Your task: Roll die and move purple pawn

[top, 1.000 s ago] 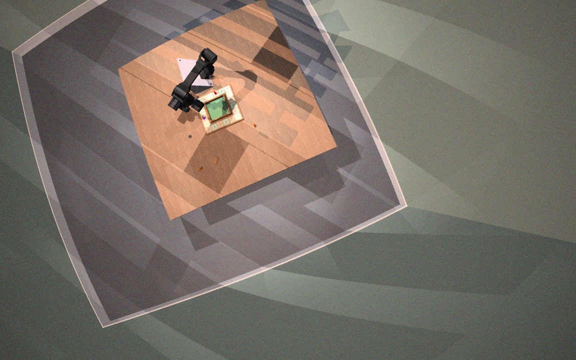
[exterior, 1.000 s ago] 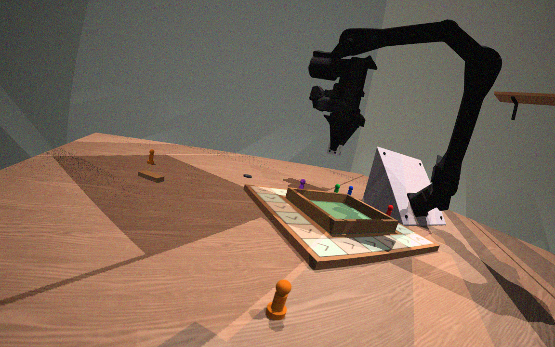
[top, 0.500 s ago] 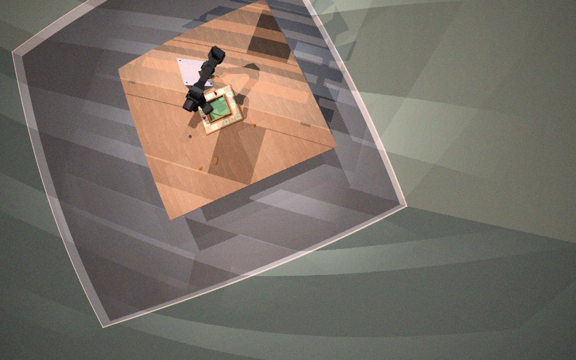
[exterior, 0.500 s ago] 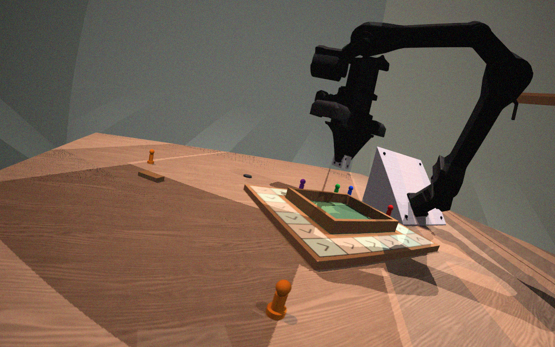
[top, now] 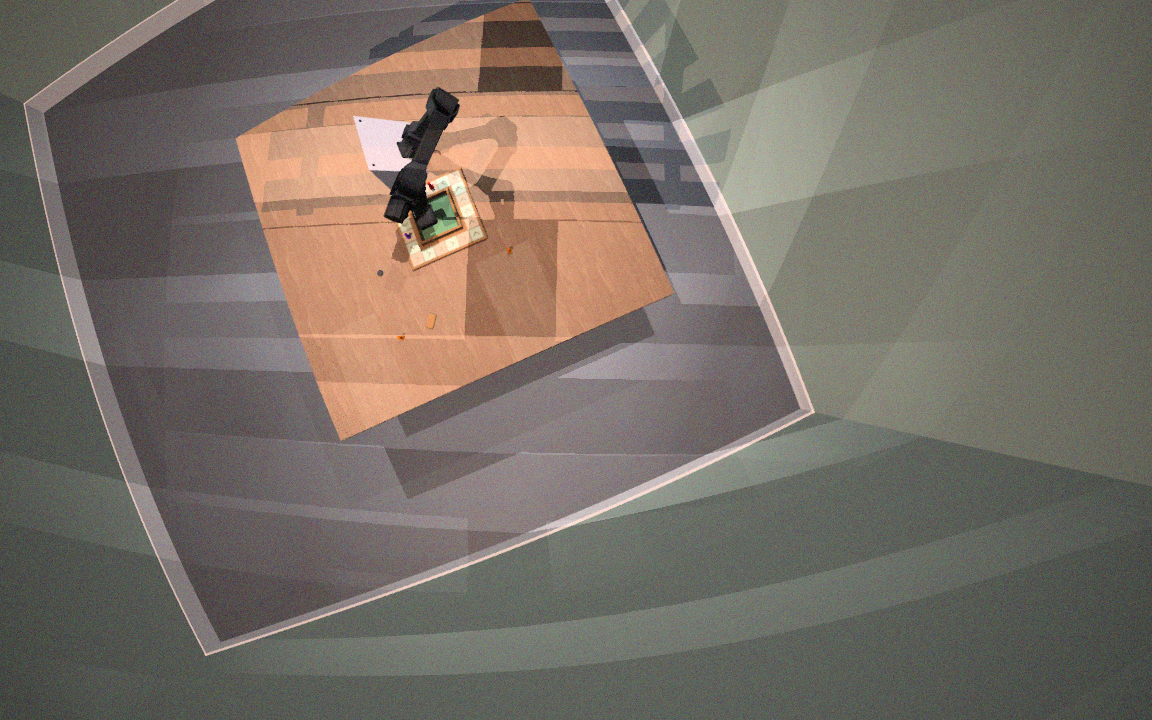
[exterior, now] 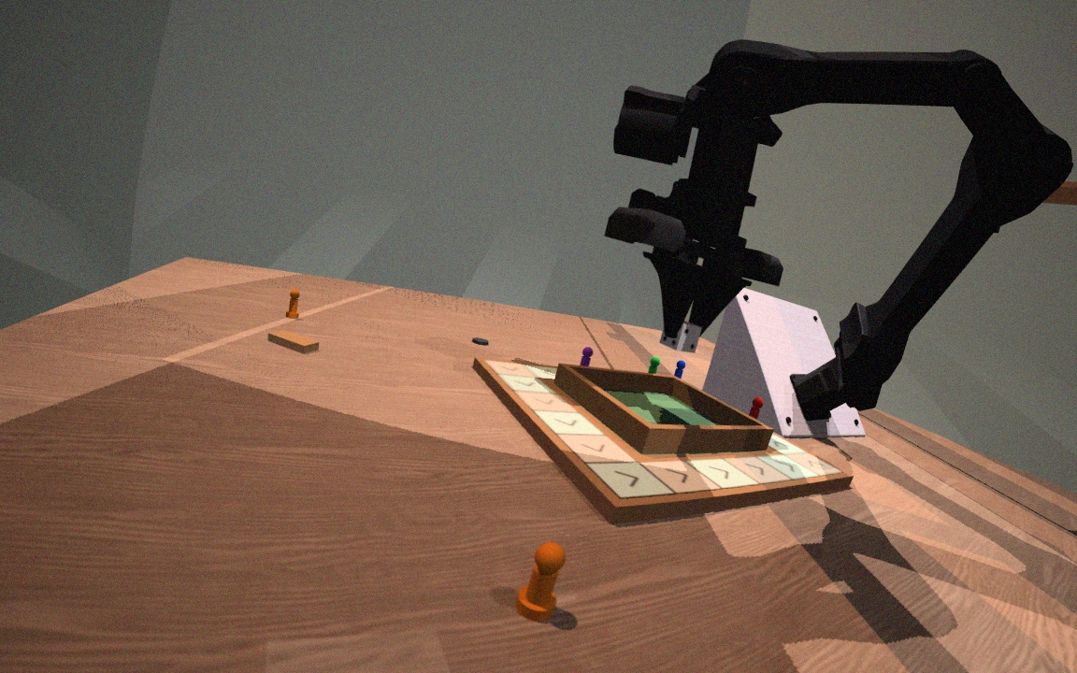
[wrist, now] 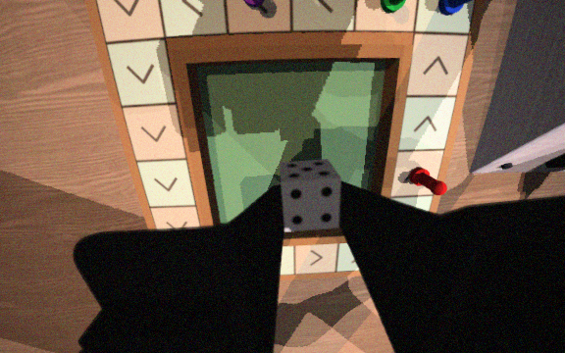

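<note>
My gripper [exterior: 682, 333] [wrist: 306, 191] is shut on the grey die [wrist: 310, 193] [exterior: 682, 339] and holds it well above the board, over the tray. The wooden tray [exterior: 667, 435] [wrist: 282, 46] with green felt sits in the middle of the game board [exterior: 634, 479] [wrist: 155, 132] [top: 453, 248]. The purple pawn [exterior: 586, 355] [wrist: 258, 4] stands on the board's far row, left of the green pawn [exterior: 653, 364] [wrist: 392, 4] and the blue pawn [exterior: 680, 368] [wrist: 451, 4]. The red pawn [exterior: 755, 407] [wrist: 427, 180] stands on the side next to the arm's base.
The white arm mount [exterior: 764, 351] [wrist: 533, 147] stands right behind the board. Off the board lie an orange pawn [exterior: 540, 579] at the front, another orange pawn [exterior: 293, 303], a small wooden block [exterior: 293, 340] and a black disc [exterior: 480, 340] farther back.
</note>
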Robot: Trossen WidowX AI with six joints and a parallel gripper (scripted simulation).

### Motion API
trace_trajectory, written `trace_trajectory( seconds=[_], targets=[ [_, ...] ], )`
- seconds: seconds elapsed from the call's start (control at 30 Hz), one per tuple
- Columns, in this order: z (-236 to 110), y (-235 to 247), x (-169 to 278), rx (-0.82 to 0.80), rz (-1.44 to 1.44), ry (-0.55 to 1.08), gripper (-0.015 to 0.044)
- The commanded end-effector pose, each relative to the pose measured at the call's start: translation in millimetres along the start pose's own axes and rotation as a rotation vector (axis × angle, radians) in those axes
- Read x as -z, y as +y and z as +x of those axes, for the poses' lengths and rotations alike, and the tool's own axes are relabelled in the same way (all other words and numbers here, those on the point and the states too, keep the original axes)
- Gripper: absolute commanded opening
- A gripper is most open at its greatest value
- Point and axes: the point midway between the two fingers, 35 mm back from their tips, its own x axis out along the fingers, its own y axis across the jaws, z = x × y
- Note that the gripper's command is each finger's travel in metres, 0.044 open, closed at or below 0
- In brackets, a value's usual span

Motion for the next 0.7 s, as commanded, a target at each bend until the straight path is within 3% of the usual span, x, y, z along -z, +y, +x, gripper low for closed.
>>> trace_trajectory(
  seconds=[0.0, 0.33, 0.67],
  targets=[
    [4, -3, 2, 0.033, 0.006, -0.065, 0.0],
    [13, -10, -1, 0.112, 0.003, -0.395, 0.0],
    [15, -11, -1, 0.053, 0.008, -0.728, 0.0]
  ],
)
